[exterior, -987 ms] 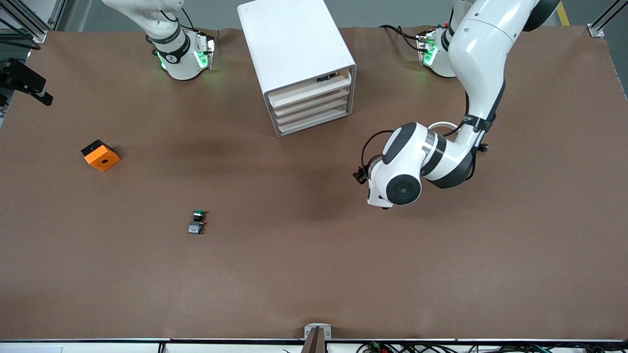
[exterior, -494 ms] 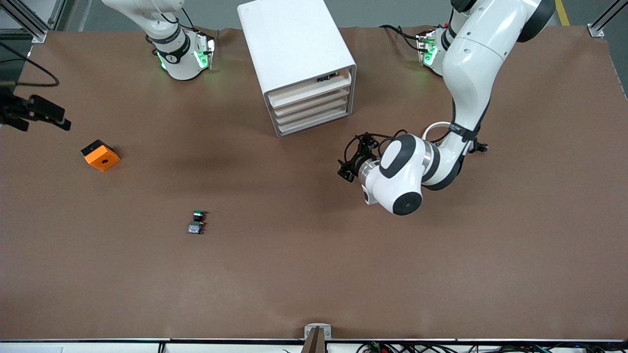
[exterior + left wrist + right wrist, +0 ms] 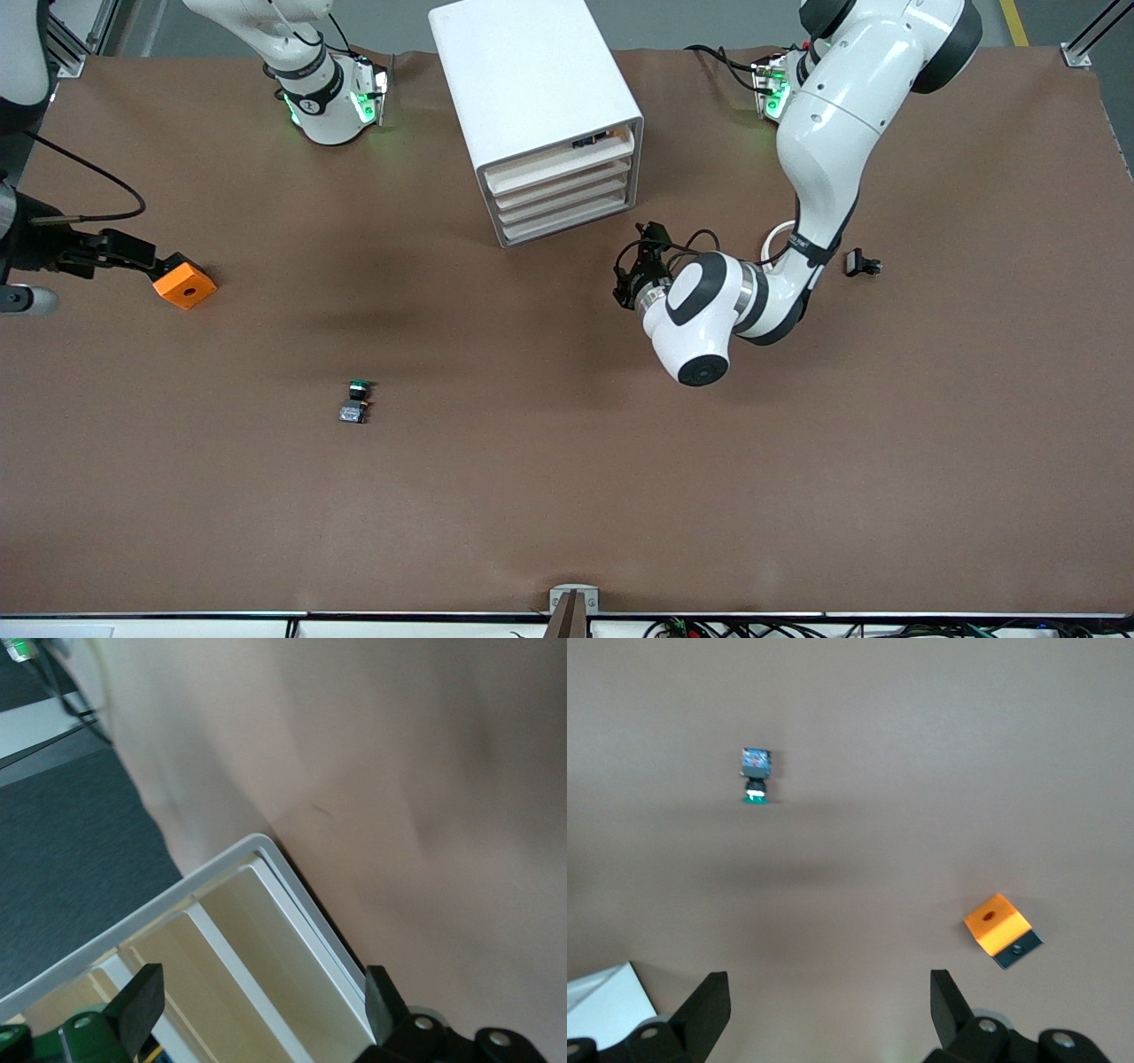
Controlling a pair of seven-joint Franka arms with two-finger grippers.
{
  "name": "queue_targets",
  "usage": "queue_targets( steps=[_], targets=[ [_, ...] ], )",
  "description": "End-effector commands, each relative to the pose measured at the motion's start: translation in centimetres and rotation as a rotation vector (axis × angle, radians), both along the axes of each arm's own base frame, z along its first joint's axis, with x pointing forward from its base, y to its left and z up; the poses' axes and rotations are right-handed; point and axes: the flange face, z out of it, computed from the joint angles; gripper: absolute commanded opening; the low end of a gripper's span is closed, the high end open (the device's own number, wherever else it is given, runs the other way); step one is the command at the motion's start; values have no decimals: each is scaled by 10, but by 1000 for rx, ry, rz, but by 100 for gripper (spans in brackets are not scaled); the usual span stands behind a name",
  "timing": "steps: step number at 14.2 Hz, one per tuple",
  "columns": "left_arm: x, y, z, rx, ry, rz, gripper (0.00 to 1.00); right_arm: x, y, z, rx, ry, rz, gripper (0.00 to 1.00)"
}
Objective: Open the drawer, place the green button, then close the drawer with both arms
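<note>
Four shut drawers [image 3: 564, 197], one button [image 3: 355, 401], both hands [image 3: 640, 262] [image 3: 133, 254] open, empty.

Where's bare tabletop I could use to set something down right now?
Widest bare stretch: between the button and the table's camera-side edge. Also between the orange block and the cabinet. Crowded in front of the drawers, where the left gripper hovers, jaws open.

Glossy white plastic cabinet [image 3: 536, 106] on matt brown table [image 3: 567, 496]
</note>
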Motion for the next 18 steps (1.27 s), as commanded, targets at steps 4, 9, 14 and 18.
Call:
queue_targets(
  steps=[4, 9, 14, 18],
  targets=[
    [-27, -23, -19, 87, 117, 49, 100, 33, 73, -70, 0, 8, -20, 100],
    [-46, -54, -29, 76, 208, 134, 100, 75, 96, -149, -6, -63, -122, 100],
    [-54, -65, -53, 110, 275, 225, 100, 108, 117, -243, -4, -136, -181, 100],
    [-63, -76, -58, 170, 336, 270, 85, 112, 137, -286, -28, -131, -262, 100]
  ],
)
